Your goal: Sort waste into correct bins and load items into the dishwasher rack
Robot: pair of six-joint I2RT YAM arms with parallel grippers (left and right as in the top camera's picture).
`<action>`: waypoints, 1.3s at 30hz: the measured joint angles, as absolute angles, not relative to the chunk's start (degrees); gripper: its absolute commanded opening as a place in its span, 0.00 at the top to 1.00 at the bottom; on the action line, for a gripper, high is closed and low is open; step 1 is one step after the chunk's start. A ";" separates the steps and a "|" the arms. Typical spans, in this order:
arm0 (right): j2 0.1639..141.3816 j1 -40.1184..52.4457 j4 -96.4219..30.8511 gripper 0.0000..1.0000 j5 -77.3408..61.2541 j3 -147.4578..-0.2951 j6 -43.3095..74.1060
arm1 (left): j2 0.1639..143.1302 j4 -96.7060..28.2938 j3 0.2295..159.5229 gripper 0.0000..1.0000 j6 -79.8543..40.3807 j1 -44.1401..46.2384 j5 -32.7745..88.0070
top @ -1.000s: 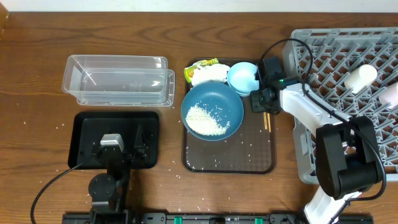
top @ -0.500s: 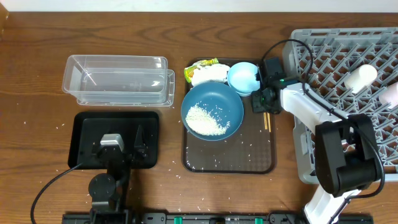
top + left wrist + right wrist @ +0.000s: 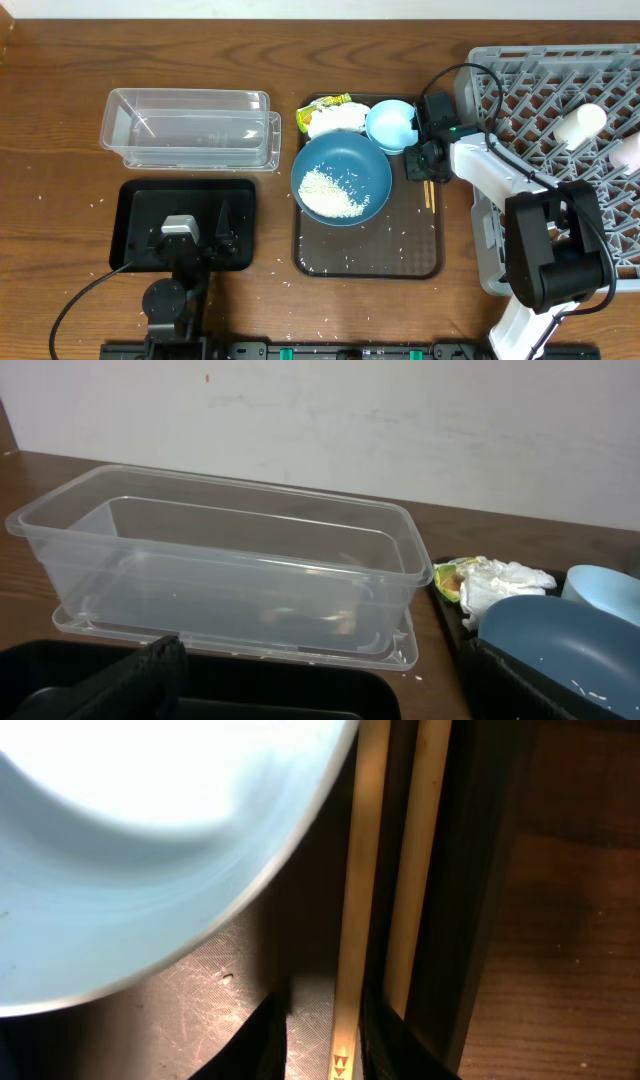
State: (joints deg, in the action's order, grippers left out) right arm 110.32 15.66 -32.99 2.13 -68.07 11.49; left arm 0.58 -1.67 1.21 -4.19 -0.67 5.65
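Observation:
My right gripper (image 3: 426, 168) is down at the brown tray's right rim beside the small light-blue bowl (image 3: 390, 125). In the right wrist view its fingertips (image 3: 325, 1040) straddle one chopstick (image 3: 358, 870), narrowly open, with a gap on the left side. The second chopstick (image 3: 420, 850) lies outside the right finger. The dark-blue bowl (image 3: 341, 180) holds rice (image 3: 330, 192). Tissue and wrapper (image 3: 333, 118) lie behind it. My left gripper (image 3: 186, 215) rests wide open and empty over the black tray (image 3: 135, 205), facing the clear container (image 3: 230, 560).
The brown serving tray (image 3: 370, 255) carries both bowls and scattered grains. The grey rack (image 3: 540, 90) stands at the right, with a white cup (image 3: 580, 124) and a pink cup (image 3: 628, 150) in it. The right arm's cable loops over the rack's left edge.
The right jaws have narrowed a little around the chopstick. The left arm has not moved.

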 measured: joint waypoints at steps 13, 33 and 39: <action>110.74 15.49 -33.10 0.99 3.03 -68.14 12.03 | 0.58 -1.67 1.21 0.11 -4.19 -0.67 5.65; 90.54 8.58 -36.53 0.99 -0.05 -70.50 12.53 | 0.58 -1.67 1.21 0.11 -4.19 -0.67 5.65; 86.00 0.34 -35.66 0.99 -0.14 -70.54 8.99 | 0.58 -1.67 1.21 0.11 -4.19 -0.64 5.65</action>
